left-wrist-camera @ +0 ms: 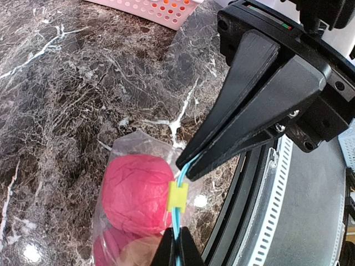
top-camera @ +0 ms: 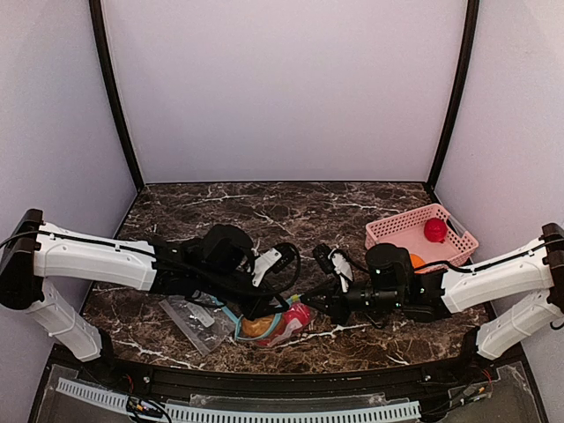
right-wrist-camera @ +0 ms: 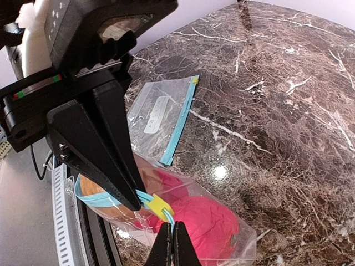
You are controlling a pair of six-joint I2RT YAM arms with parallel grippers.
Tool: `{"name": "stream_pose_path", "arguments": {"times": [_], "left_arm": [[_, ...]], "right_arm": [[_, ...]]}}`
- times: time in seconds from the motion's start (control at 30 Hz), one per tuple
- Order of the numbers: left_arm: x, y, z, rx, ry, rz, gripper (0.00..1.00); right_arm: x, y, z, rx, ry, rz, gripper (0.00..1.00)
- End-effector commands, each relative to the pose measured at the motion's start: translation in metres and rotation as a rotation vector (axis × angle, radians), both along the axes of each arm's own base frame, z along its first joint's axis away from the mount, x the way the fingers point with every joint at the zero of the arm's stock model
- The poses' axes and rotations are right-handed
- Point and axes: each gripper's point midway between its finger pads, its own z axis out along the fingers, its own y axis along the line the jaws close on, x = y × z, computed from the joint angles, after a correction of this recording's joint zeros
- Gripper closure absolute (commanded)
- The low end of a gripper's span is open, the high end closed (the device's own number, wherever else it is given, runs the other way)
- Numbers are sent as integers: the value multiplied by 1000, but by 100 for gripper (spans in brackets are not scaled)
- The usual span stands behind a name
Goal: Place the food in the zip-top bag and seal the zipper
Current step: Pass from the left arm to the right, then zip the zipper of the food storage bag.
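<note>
Marble table (top-camera: 264, 207), left hand (left-wrist-camera: 176, 246), right hand (right-wrist-camera: 172, 244), both pinching zipper (right-wrist-camera: 102, 199)

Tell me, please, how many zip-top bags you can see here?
2. A filled bag sits at the front middle; an empty bag lies flat just left of it in the top view. None seems hidden, though I cannot be sure.

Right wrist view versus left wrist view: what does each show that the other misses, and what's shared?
Only the right wrist: a second, empty bag with a white label, lying flat. Only the left wrist: the pink basket's edge. Both: the left gripper and right gripper shut on the teal zipper, either side of its yellow slider, with red food inside the filled bag.
</note>
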Motion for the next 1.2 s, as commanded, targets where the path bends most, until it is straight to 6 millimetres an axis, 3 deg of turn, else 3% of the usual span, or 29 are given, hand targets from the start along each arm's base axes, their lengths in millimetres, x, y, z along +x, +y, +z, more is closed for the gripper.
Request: {"name": "stream_pose_path", "arguments": {"times": [0.0,0.13,0.2,0.27,0.57,0.73,0.83,1.17], "left_arm": [[-6,2,3,-9,33,-34,85],[2,-3,12,-31,17,-49,60],[8,-4,13,-25,9,-51,53],[16,-7,14,-21,2,-50,52],[14,-14,5,-29,51,-101,77],[12,-17,6,-48,62,-112,82],[10,-19,7,-56,70,-125,98],[8,6,7,37,6,-122,99]], "right_arm": [[1,8,17,46,-27,29,100],[-5,10,16,37,-17,70,100],[-7,11,15,33,-11,86,100],[-8,11,14,31,-6,91,100],[-5,11,14,25,-9,76,100],[-3,12,13,17,-8,68,100],[4,10,11,1,-11,30,100],[43,-23,-10,-187,-11,-253,100]]}}
